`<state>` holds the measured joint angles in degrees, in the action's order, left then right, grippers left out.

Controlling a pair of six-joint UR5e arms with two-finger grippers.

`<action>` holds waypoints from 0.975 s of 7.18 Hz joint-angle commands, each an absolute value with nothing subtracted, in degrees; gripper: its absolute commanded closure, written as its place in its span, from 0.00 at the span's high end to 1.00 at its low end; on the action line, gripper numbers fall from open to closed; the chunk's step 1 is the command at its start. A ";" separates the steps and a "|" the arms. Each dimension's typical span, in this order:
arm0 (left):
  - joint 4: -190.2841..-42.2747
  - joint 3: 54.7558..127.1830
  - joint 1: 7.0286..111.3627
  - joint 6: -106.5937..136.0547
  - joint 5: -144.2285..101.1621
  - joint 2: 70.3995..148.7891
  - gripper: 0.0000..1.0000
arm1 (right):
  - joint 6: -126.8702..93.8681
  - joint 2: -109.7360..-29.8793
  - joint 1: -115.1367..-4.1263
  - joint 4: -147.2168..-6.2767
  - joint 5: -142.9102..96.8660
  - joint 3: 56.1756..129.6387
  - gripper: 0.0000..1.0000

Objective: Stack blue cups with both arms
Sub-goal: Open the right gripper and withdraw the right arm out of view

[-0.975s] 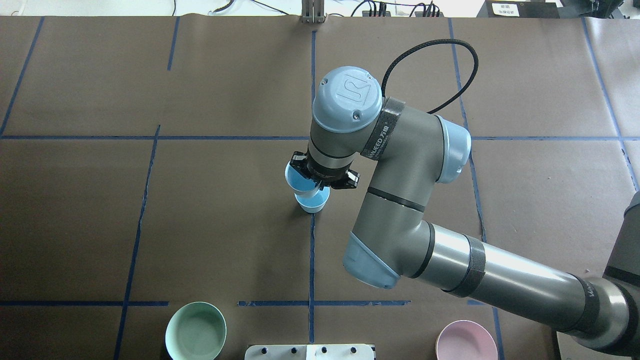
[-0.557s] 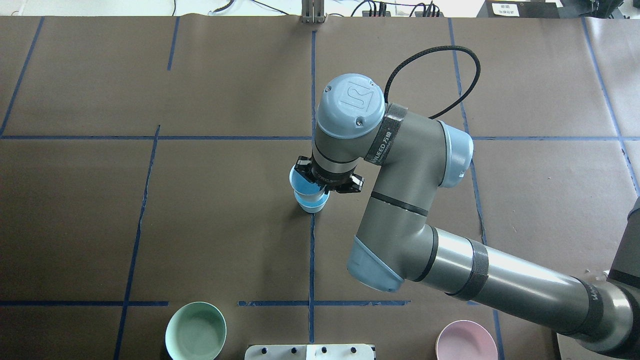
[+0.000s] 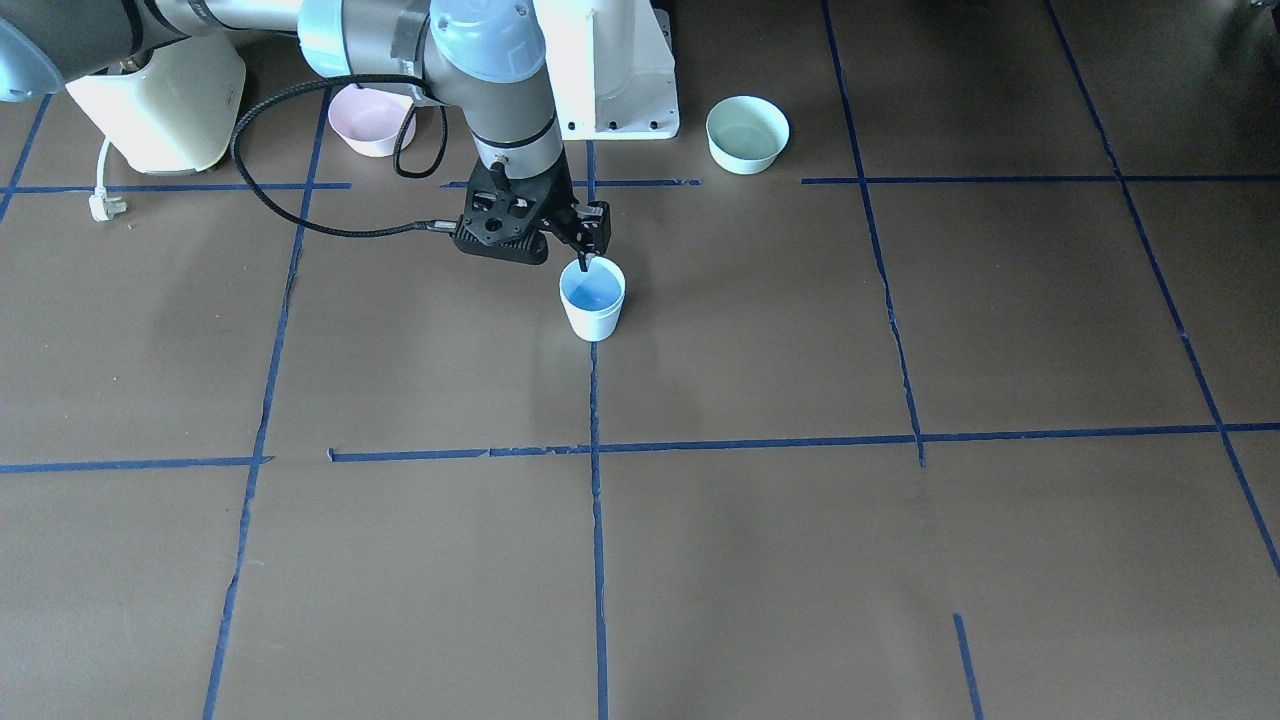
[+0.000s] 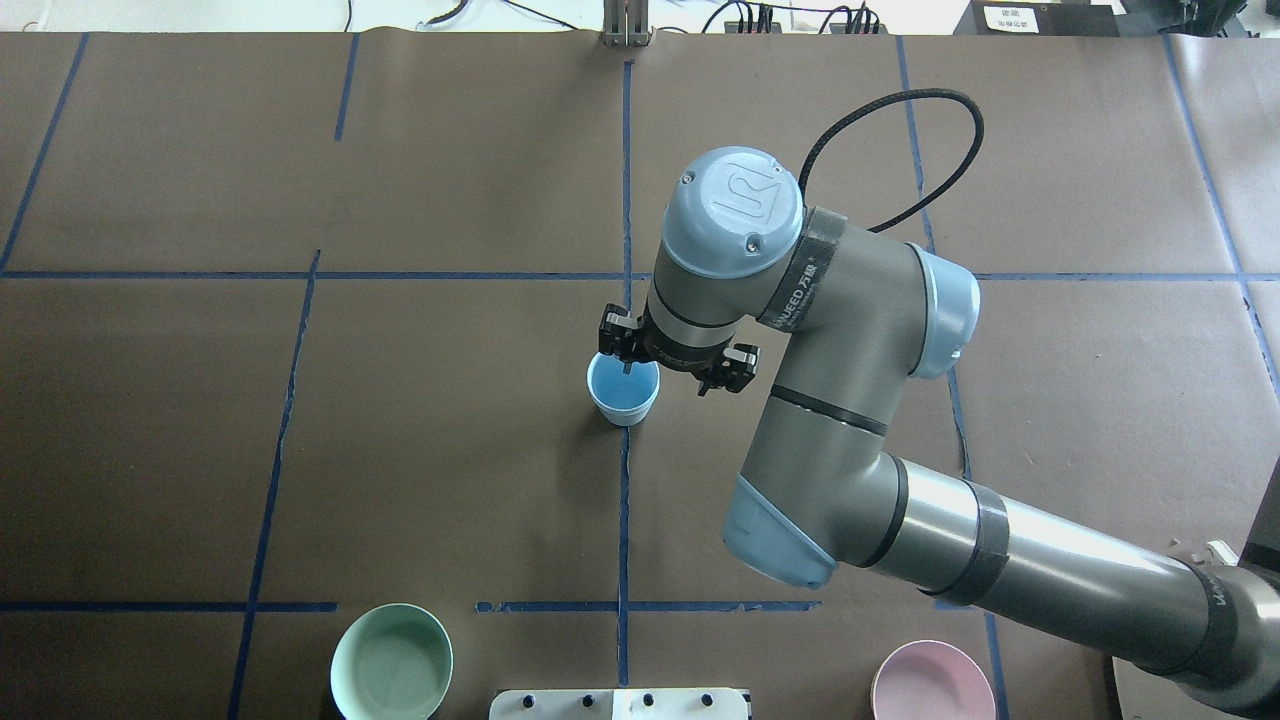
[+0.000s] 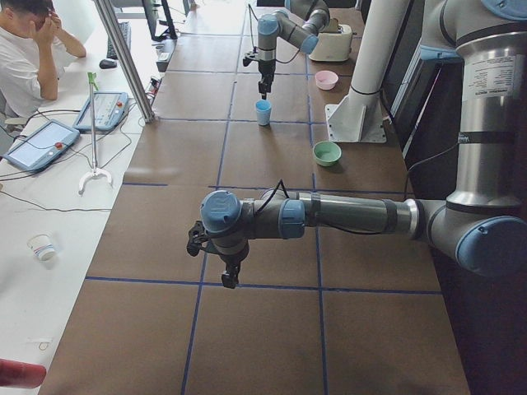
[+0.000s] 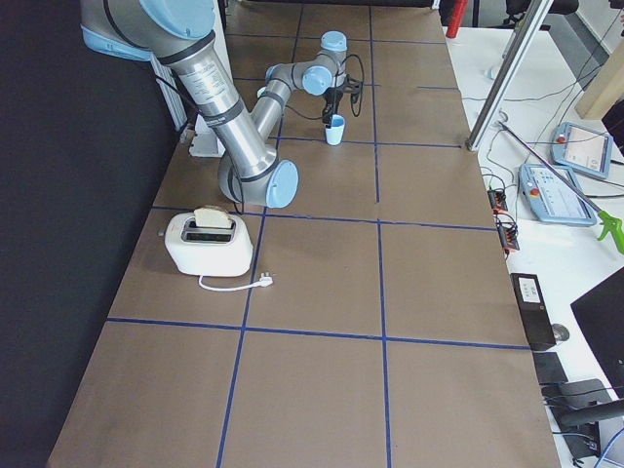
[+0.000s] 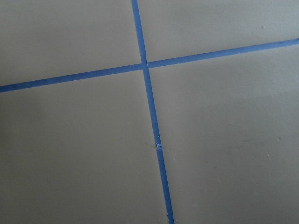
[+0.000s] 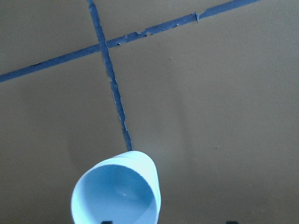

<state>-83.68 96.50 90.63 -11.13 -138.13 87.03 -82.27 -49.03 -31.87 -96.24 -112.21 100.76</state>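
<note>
The two blue cups [image 4: 623, 391] stand nested as one stack on the blue tape line at the table's middle; the stack also shows in the front-facing view [image 3: 592, 298], the exterior left view [image 5: 263, 112] and the exterior right view [image 6: 334, 130]. My right gripper [image 4: 665, 372] hovers just over the stack's rim with its jaws spread wide. One fingertip [image 3: 583, 263] dips at the rim and the other is outside the cup. The right wrist view shows the doubled rim of the stack [image 8: 117, 193]. My left gripper [image 5: 229, 276] hangs over bare table far from the cups; I cannot tell if it is open or shut.
A mint-green bowl [image 4: 392, 662] and a pink bowl [image 4: 932, 682] sit at the near edge beside the white pedestal [image 3: 620, 70]. A cream toaster [image 6: 210, 242] with its cord lies on the robot's right. A seated operator [image 5: 25, 49] is beyond the table.
The right gripper carried the upper cup down into the lower one. The cups now sit nested, the jaws have opened, and the arm has shifted a little to the right.
</note>
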 commanded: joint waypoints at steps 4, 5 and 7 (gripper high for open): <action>-83.76 95.27 90.62 -10.46 -138.08 87.01 1.00 | -21.42 -77.27 -64.44 -95.80 -133.04 103.27 1.00; -83.76 95.36 90.62 -10.81 -138.08 87.10 1.00 | -5.09 -84.91 -72.52 -95.89 -135.33 103.18 1.00; -83.76 95.54 90.62 -10.72 -138.08 87.27 1.00 | 11.55 -95.59 -85.02 -95.98 -136.41 102.92 1.00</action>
<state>-83.76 95.47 90.61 -10.71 -138.07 87.18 0.95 -89.10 -77.19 -95.90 -135.55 103.13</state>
